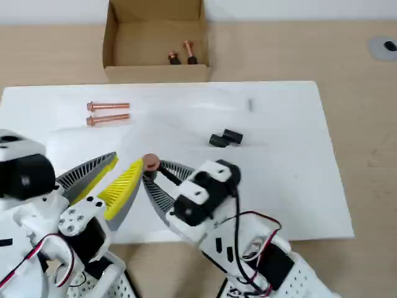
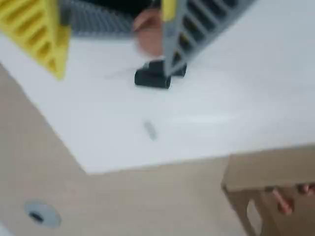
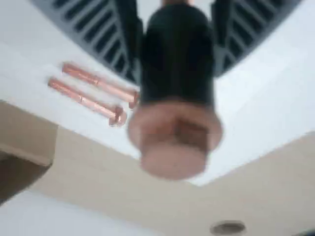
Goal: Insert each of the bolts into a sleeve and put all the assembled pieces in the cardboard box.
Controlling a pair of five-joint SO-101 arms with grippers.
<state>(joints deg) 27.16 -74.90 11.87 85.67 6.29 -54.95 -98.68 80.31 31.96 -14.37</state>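
Down at the near edge of the table, both my arms sat side by side over the white sheet. My left gripper was spread wide, yellow finger and grey finger well apart with nothing between them. Right beside it, my right gripper was pinching the assembled piece.

From overhead I mostly got the copper head poking up at the fingertips. The right wrist cam gave the better look: black sleeve clamped between the two grey fingers, bolt head sticking out the end toward the lens. On the left wrist cam that same head was a copper blur between my open fingers, so the two grippers were really close together.

Further out, the two loose black sleeves lay touching each other around mid-sheet, with plain white sheet running from them back to my fingertips. Off to the left, the pair of loose bolts lay parallel, just beside each other, well apart from the sleeves and near the sheet's left side.

Past the far edge of the sheet sat the cardboard box, its front wall right at that edge, two finished pieces inside near the right wall. A round grommet sat at the far right of the table.
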